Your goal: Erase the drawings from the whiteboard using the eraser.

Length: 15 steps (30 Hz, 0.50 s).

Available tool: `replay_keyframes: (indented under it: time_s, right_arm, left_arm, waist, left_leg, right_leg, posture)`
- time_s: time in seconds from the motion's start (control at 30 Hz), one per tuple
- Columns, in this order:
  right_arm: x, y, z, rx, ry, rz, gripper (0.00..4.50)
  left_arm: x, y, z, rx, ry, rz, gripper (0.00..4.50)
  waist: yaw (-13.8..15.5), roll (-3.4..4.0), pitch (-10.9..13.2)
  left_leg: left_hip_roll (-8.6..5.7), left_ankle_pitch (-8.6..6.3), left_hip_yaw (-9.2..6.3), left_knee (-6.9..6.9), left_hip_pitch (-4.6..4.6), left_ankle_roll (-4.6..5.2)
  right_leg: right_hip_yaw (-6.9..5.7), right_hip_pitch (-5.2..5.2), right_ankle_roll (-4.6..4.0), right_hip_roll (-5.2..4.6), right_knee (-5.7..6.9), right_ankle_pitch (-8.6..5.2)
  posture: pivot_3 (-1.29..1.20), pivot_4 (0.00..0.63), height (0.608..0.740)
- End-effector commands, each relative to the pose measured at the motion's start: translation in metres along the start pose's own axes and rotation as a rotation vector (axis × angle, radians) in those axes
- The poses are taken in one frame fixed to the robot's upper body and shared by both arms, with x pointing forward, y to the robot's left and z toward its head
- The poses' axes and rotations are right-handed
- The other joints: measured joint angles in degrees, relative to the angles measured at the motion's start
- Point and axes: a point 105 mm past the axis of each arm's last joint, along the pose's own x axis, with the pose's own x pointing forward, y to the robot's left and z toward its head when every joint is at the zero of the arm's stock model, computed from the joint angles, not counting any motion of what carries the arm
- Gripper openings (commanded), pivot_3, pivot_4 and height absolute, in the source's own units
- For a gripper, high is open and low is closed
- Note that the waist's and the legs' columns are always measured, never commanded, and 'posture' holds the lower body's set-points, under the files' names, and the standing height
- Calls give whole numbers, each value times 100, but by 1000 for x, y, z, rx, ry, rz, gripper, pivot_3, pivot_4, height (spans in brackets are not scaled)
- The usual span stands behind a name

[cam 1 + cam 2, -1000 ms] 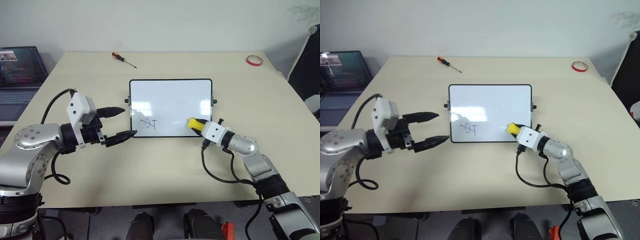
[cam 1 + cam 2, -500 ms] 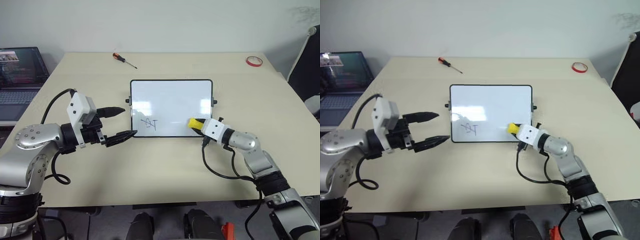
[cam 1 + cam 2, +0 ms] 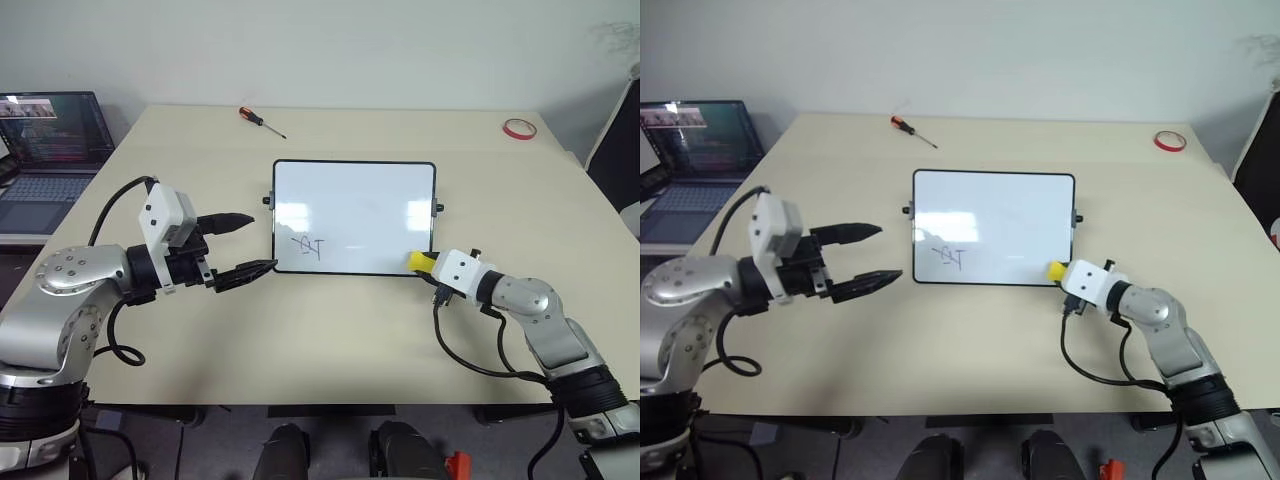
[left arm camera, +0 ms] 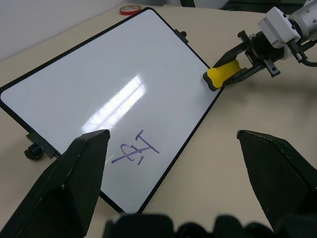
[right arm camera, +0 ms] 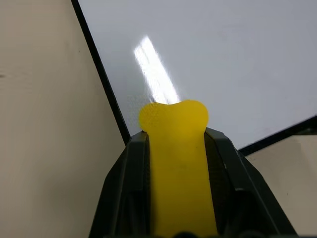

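The whiteboard stands tilted back in the middle of the table. One of the drawings, a small dark blue scribble, sits near the board's front left part. My right gripper is shut on the yellow eraser. The eraser's tip rests just inside the frame at the board's near right corner. My left gripper hovers open to the left of the board, a little above the table, with nothing between its fingers. From the left wrist I see the scribble and the eraser.
A laptop stands open off the table's far left corner. At the back lie a red-handled screwdriver and, to the right, a red tape ring. A dark chair stands at the right edge.
The right gripper has slid the eraser to the right along the board's near edge to its right corner. The left gripper has kept still. The camera has shifted.
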Motion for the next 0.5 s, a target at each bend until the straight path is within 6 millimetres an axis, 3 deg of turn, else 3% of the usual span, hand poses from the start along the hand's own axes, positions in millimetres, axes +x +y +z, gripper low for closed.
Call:
replay_keyframes:
  time_s: [0.03,0.27,0.5]
  right_arm:
    - [-9,-8,-17,33,79,-42,1150]
    - [-9,-12,-12,47,45,-71,1150]
    - [3,-25,31,60,-169,-137,1150]
  left_arm:
    - [1,0,9,42,-26,-13,4500]
    - [-1,1,8,45,-18,-16,4500]
    - [-3,0,8,45,-15,-14,4500]
  waist:
    - [-1,0,1]
    - [0,-3,3]
    - [-15,-2,15]
  left_leg:
    - [0,0,0,0,0,0]
    - [0,0,-1,0,-1,0]
    - [2,0,4,-3,-2,0]
  right_leg:
    - [0,0,0,0,0,0]
    - [0,0,0,0,-1,0]
    - [2,-8,0,0,0,0]
  posture:
    - [0,150,740]
    - [0,150,740]
    - [0,150,740]
